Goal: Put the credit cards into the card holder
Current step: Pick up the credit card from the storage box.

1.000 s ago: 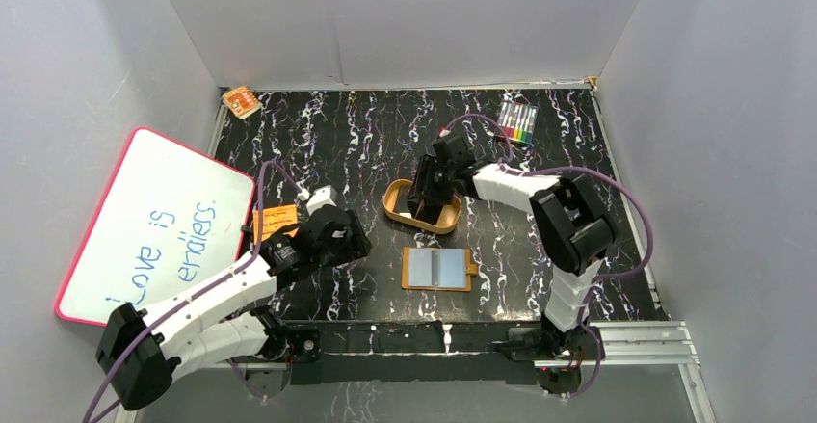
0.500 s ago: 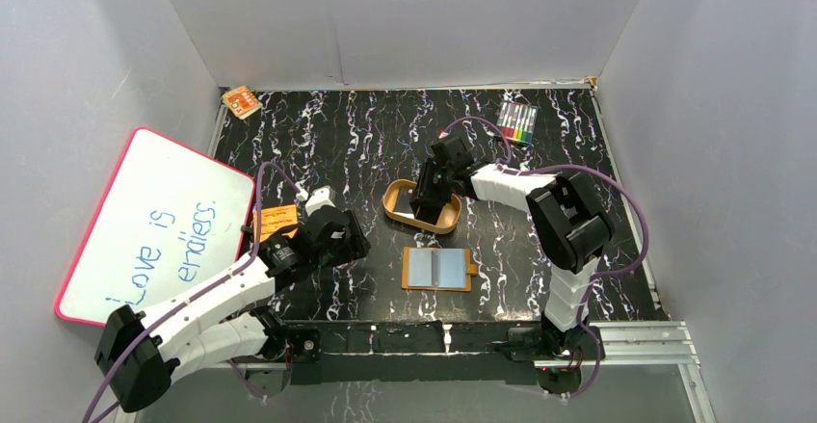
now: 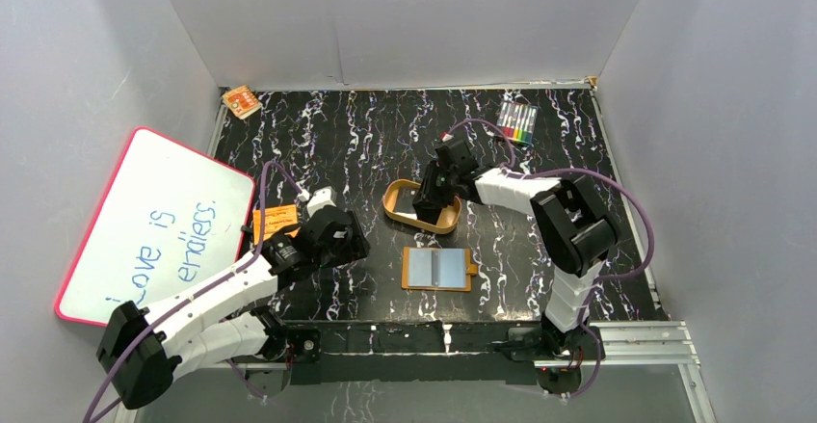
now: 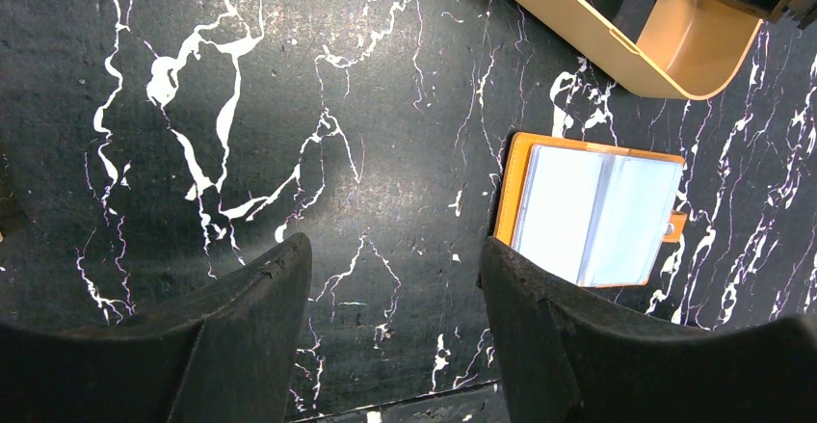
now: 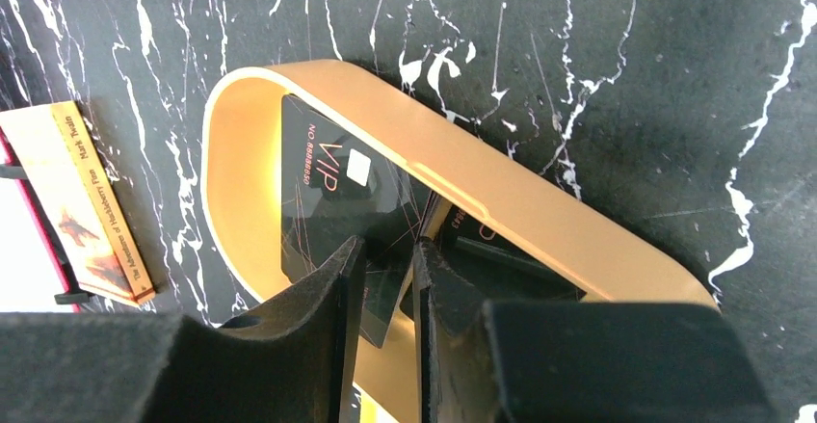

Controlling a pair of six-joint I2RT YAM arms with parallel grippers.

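- Left gripper (image 4: 395, 327): jaws spread wide, holding nothing, above the marble table (image 4: 144, 250).
- Card holder (image 4: 592, 216): orange-brown, lying open and flat with pale blue-grey sleeves up, at 2 o'clock from the left jaws and clear of them.
- Cards (image 5: 332, 192): black, one marked VIP, leaning inside a tan oval tray (image 5: 540, 211).
- Right gripper (image 5: 385, 269): jaws nearly closed, with a card edge in the narrow gap. Cannot tell if it is pinched.

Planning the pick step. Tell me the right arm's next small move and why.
Probably close the right gripper fully, then lift straight up. Its fingers straddle the edge of a black credit card in the tan tray with a narrow gap, and a firm pinch isn't evident. The card holder already lies open.
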